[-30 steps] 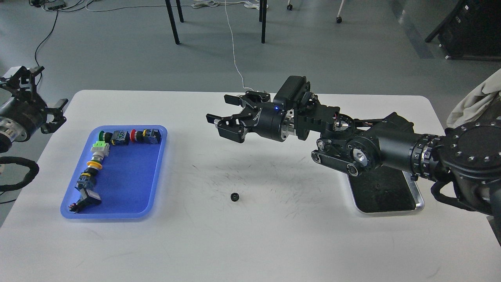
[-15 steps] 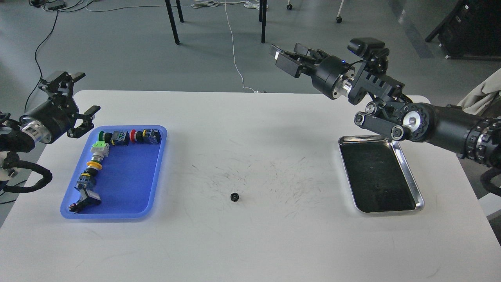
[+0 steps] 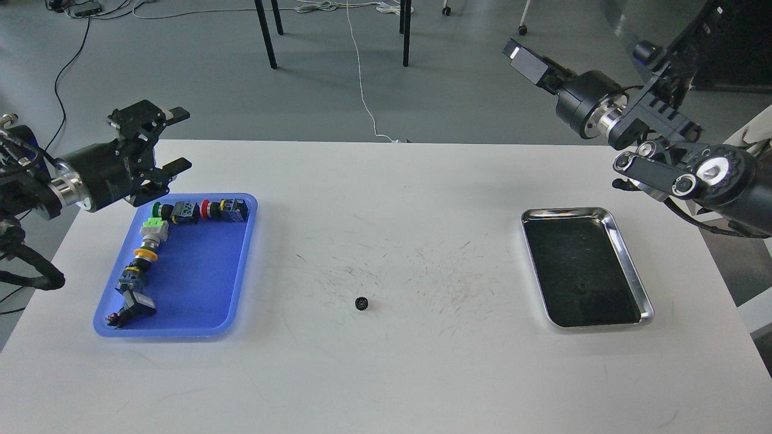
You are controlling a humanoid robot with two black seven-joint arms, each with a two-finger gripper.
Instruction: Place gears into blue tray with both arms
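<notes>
One small black gear (image 3: 362,303) lies alone on the white table, near the middle and toward the front. The blue tray (image 3: 199,277) sits at the left and holds a row of colourful push-button switches (image 3: 181,212) along its far and left sides; I see no gear in it. My left gripper (image 3: 177,138) hovers just beyond the tray's far left corner, open and empty. My right gripper (image 3: 523,59) is raised high at the upper right, past the table's far edge and well away from the gear. Its fingers overlap from this angle, so its state is unclear.
A shiny silver metal tray (image 3: 634,272) with a dark inside lies at the right of the table. The table top around the gear carries dark scuff marks. Chair legs and cables stand on the floor beyond the far edge.
My right arm has swung up and to the right, off the table's middle, uncovering the silver tray. My left arm has come in from the left edge toward the blue tray. The gear has not moved.
</notes>
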